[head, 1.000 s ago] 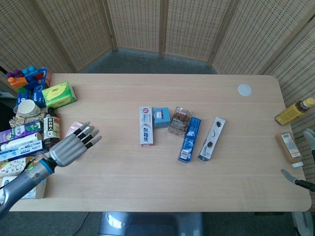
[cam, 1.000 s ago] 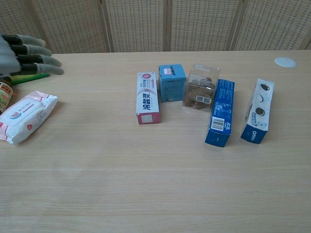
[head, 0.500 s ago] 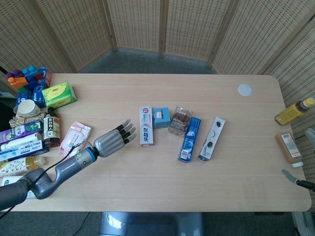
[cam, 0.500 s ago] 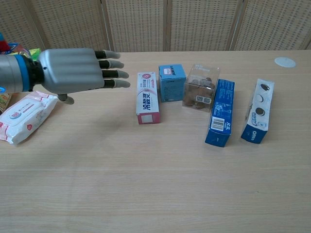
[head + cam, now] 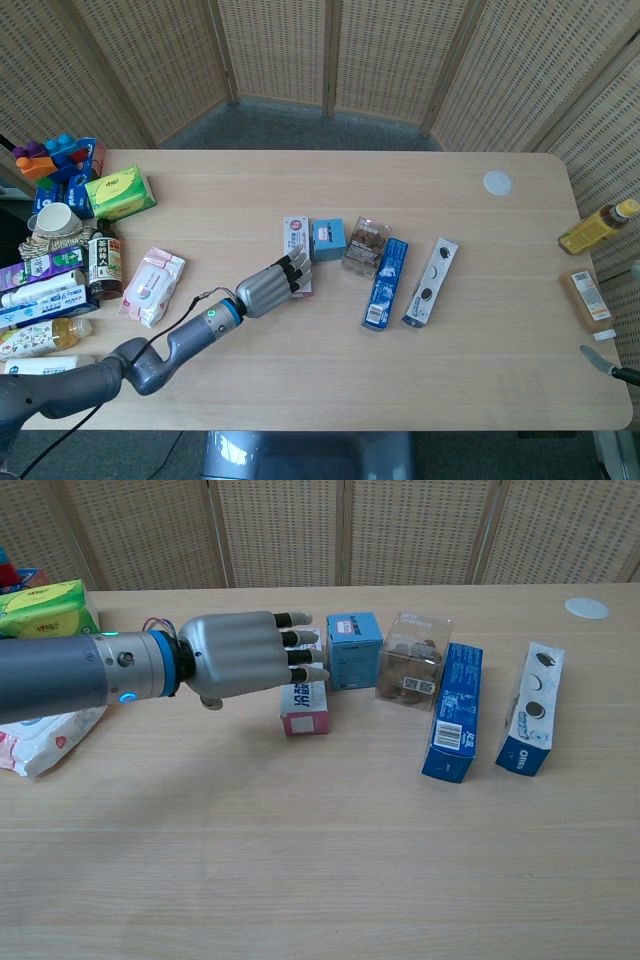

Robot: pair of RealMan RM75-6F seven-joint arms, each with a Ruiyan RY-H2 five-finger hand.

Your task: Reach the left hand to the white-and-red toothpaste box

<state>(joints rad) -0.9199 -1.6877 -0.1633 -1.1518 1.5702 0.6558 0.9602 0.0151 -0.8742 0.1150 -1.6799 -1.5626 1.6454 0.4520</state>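
Observation:
The white-and-red toothpaste box [image 5: 296, 236] [image 5: 305, 708] lies flat near the table's middle, its long side running away from me. My left hand [image 5: 268, 284] [image 5: 245, 658] reaches in from the left with fingers stretched out flat and apart, holding nothing. Its fingertips [image 5: 299, 268] lie over the near half of the box, covering its middle in the chest view. Whether they touch the box I cannot tell. My right hand shows only at the right edge of the head view.
Right of the toothpaste stand a small blue box [image 5: 327, 239], a clear cookie box [image 5: 364, 244], a long blue box [image 5: 385, 283] and an Oreo box [image 5: 431, 281]. A pink wipes pack [image 5: 153, 286] lies left. Groceries crowd the left edge [image 5: 60, 250]. A white lid [image 5: 497, 182] sits far right.
My left hand has swept rightward across the table, from near the wipes pack to over the toothpaste box. The boxes have not moved.

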